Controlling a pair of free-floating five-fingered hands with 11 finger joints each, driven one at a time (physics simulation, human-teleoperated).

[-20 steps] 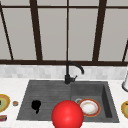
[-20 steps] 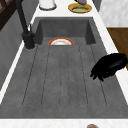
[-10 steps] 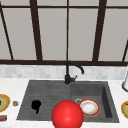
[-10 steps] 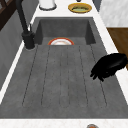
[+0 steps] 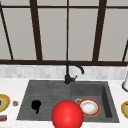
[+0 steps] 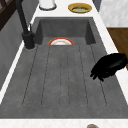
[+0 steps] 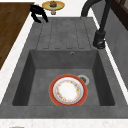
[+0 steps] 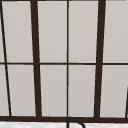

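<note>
Grey draining board (image 6: 60,80) is lying under my left hand (image 5: 36,105), which is hovering with fingers curled down, gripping nothing; the red-rimmed plate (image 7: 68,90) is sitting in the basin, right.

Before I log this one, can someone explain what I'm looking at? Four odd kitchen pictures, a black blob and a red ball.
These are simulator renders of a kitchen sink. The robot is just floating black hands with no arms. The black blob is the left hand; it hovers over the ribbed draining board with its fingers curled downward, holding nothing. One picture faces the sink from the front, two look along it from its left and right ends, and one looks at the window above. A red-rimmed plate lies in the basin, beside the drain. A black tap stands behind. Yellow dishes sit on the counter at both ends. The red ball shows at the sink's front edge; I cannot tell what it is.
</note>
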